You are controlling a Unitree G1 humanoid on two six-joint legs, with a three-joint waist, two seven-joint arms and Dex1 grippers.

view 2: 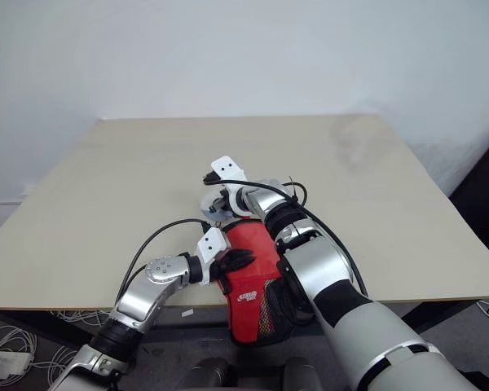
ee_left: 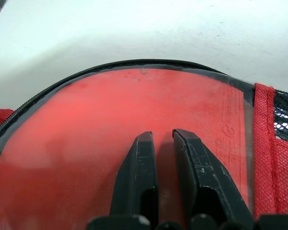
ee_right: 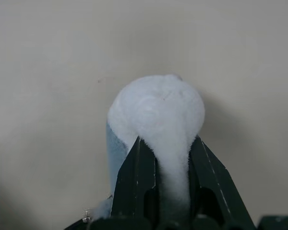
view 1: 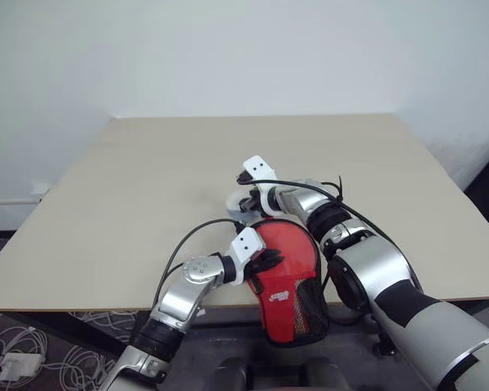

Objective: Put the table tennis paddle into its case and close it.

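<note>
The red case (view 1: 289,281) lies at the table's front edge, its black mesh end (view 1: 308,314) hanging over the edge. My left gripper (ee_left: 161,136) rests on the case's round part, its fingers (view 1: 265,259) almost together with nothing between them. Inside the black zip rim (ee_left: 134,64) is a smooth red face with stamped lettering (ee_left: 86,134), seemingly the table tennis paddle under a clear panel; I cannot tell for sure. Just past the case's far end, my right gripper (ee_right: 165,141) is shut on a white fluffy tuft (ee_right: 156,110) with a pale blue strip, seen also as the tuft (view 1: 238,199).
The beige table (view 1: 147,179) stretches away from the case to a white wall. Black cables run along both forearms. On the floor at the lower left lie loose cords and a white adapter (view 1: 16,362).
</note>
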